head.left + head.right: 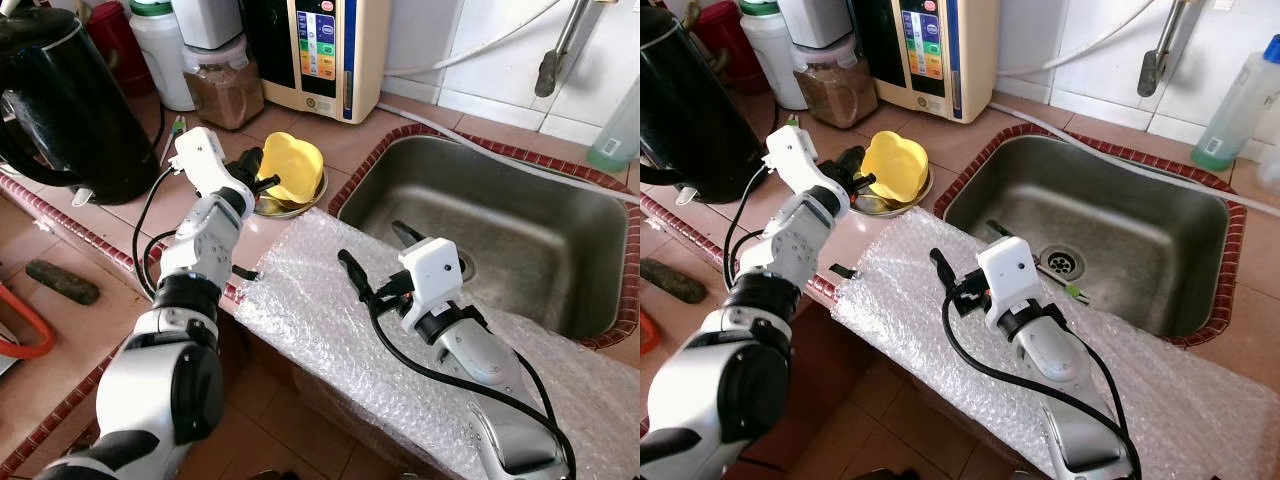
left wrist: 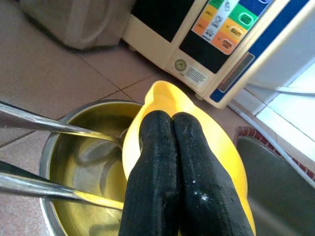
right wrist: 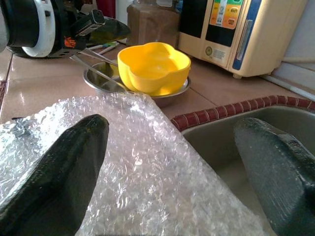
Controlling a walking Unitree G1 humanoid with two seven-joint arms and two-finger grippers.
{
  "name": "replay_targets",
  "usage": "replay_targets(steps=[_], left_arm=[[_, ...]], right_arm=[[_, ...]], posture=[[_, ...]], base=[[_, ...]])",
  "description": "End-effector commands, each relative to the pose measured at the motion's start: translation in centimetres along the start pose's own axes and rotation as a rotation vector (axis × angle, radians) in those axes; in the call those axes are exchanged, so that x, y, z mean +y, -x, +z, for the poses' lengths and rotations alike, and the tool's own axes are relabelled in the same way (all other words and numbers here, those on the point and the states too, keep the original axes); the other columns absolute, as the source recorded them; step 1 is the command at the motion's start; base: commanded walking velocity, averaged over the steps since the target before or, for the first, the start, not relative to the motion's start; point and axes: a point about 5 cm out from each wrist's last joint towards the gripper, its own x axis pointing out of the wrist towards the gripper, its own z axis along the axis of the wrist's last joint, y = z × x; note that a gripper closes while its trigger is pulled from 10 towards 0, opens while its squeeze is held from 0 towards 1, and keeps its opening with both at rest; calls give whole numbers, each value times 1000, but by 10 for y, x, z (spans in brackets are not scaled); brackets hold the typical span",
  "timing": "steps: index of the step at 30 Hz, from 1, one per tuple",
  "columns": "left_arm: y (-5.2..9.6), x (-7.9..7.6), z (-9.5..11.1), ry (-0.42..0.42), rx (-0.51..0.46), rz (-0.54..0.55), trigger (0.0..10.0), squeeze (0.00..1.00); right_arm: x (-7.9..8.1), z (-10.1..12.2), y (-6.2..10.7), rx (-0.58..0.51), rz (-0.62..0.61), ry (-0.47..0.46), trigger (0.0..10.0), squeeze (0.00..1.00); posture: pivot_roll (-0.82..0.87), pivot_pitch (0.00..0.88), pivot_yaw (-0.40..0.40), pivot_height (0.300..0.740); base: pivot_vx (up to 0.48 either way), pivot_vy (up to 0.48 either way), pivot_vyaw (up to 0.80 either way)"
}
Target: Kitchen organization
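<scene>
A yellow flower-shaped bowl (image 1: 290,165) sits inside a steel bowl (image 2: 59,128) on the tiled counter, left of the sink. Two metal utensil handles (image 2: 44,123) lie in the steel bowl. My left gripper (image 1: 256,172) is at the yellow bowl's left side. Its fingers (image 2: 162,162) are pressed shut together against the bowl's outer wall, with nothing seen between them. My right gripper (image 1: 378,255) hovers open over the bubble wrap (image 1: 330,300) at the sink's near left corner, and its wide-apart fingers (image 3: 59,167) hold nothing.
The steel sink (image 1: 500,220) lies to the right, with small items near its drain. A black kettle (image 1: 70,100), a jar of brown powder (image 1: 222,85) and a cream water machine (image 1: 320,50) line the back. A green bottle (image 1: 1235,100) stands behind the sink. A dark object (image 1: 60,282) lies on the left counter.
</scene>
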Motion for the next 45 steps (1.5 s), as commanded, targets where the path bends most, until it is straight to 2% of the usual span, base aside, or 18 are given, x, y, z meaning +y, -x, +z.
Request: replay_targets(steps=[1,2,3,4,6,7,11,15,19,20,22,23,24,25,26,28,36,45], left_arm=[[4,0,2,-68,-13,-10,7686,0],[5,-2,3,-97,-27,-15,10000,0],[7,-3,4,-134,-44,-11,10000,631],[9,-5,6,-163,-69,-20,10000,1000],[15,-10,12,-223,-125,-54,10000,1000],[15,-10,12,-223,-125,-54,10000,1000],[31,-25,19,-314,-215,-126,10000,1000],[50,-35,23,-352,-286,-159,10000,1000],[71,-32,12,-402,-275,-116,10000,1000],[79,-29,7,-440,-261,-104,10000,1000],[84,-27,3,-444,-245,-95,10000,1000],[91,-24,-2,-446,-215,-75,10000,1000],[94,-21,-5,-452,-198,-59,10000,1000],[97,-20,-6,-458,-187,-48,10000,1000],[100,-19,-8,-462,-178,-44,10000,1000],[106,-18,-10,-459,-157,-34,10000,1000],[113,-15,-13,-478,-118,5,10000,1000],[113,-17,-6,-496,-113,15,10000,1000]], right_arm=[[2,2,-2,-15,12,1,10000,996],[0,3,-2,-21,4,2,10000,1000],[-2,4,-2,-26,-6,3,10000,996],[-5,5,-2,-30,-16,4,10000,996],[-12,7,-1,-39,-54,15,10000,1000],[-12,7,-1,-39,-54,15,10000,1000],[-23,9,-1,-52,-127,16,10000,1000],[-31,12,1,-63,-177,37,10000,1000],[-43,16,3,-74,-225,53,10000,965],[-45,17,4,-73,-236,58,10000,961],[-47,17,5,-72,-244,54,10000,961],[-49,17,6,-70,-258,47,10000,937],[-50,17,7,-66,-264,44,10000,855],[-51,16,7,-64,-267,43,10000,855],[-52,16,8,-62,-270,40,10000,784],[-53,15,9,-54,-276,35,10000,757],[-51,13,6,-45,-263,25,10000,675],[-51,14,3,-52,-263,27,10000,659]], posture=[[-158,69,66,740],[-157,68,65,740],[-156,68,65,740],[-154,68,65,740],[-152,67,66,740],[-152,67,66,740],[-144,69,65,740],[-135,75,64,740],[-131,84,68,740],[-132,87,70,740],[-131,88,71,740],[-130,89,71,740],[-128,91,70,740],[-126,91,69,740],[-120,91,67,740],[-115,93,66,740],[-106,92,61,740],[-106,94,70,740]], base=[[0,0,0],[0,0,0],[0,0,0],[0,0,0],[0,0,0],[0,0,0],[0,0,0],[0,0,0],[0,0,0],[0,0,0],[0,0,0],[0,0,0],[0,0,0],[0,0,0],[0,0,0],[0,0,0],[0,0,-715],[0,0,-587]])
